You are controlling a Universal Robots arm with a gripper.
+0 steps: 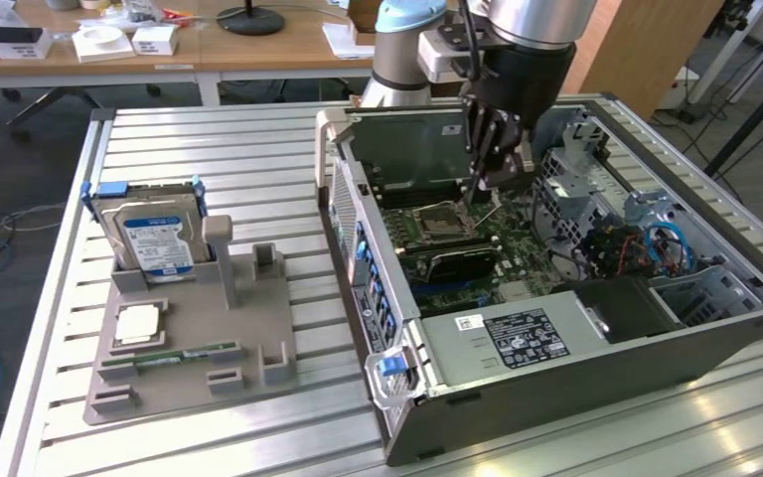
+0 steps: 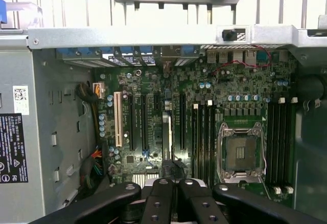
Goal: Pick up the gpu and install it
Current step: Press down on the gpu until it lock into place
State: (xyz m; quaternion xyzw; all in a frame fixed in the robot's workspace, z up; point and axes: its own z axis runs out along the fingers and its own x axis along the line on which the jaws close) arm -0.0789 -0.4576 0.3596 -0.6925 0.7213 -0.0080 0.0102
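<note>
The black metal pincer [image 2: 172, 196] is cut off by the wrist picture's edge. It is shut and holds nothing.

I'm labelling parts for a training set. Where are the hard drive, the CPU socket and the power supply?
hard drive [image 1: 156, 243], exterior view, on its blue-white label.
CPU socket [image 2: 240, 152], wrist view, on the socket's middle.
power supply [image 1: 521, 338], exterior view, on its black label.
</note>
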